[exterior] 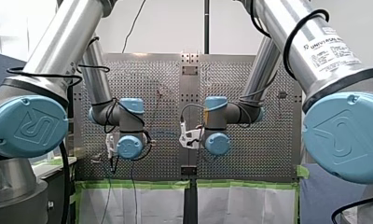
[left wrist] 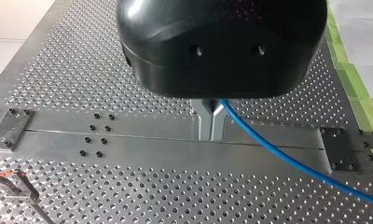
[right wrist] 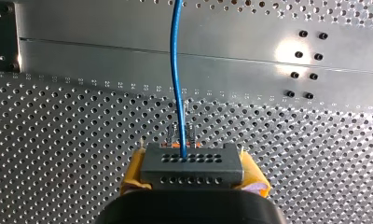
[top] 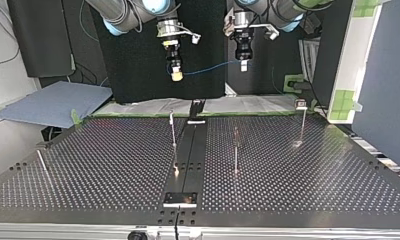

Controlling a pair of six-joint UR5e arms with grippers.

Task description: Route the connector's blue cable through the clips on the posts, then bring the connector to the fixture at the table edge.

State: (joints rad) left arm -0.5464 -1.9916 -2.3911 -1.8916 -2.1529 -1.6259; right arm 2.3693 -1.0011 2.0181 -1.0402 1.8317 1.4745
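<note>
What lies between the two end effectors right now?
Only the blue cable, strung through the air from the connector in my right end effector to my left end effector. The top view shows it best.

Perforated table (top: 313, 170): metal, grey, holes in regular grid. Flat metal strip (left wrist: 152, 140) runs across table middle, flush with surface. Black screws (left wrist: 97, 128) sit in pairs in strip. Green tape (exterior: 138, 184) lines table edge in front view. White sheets (exterior: 142, 205) hang just below tape. Blue-grey panel (top: 53, 102) lies beside table at top view's left. Black backdrop (top: 138, 65) stands behind table's far edge in top view.
</note>
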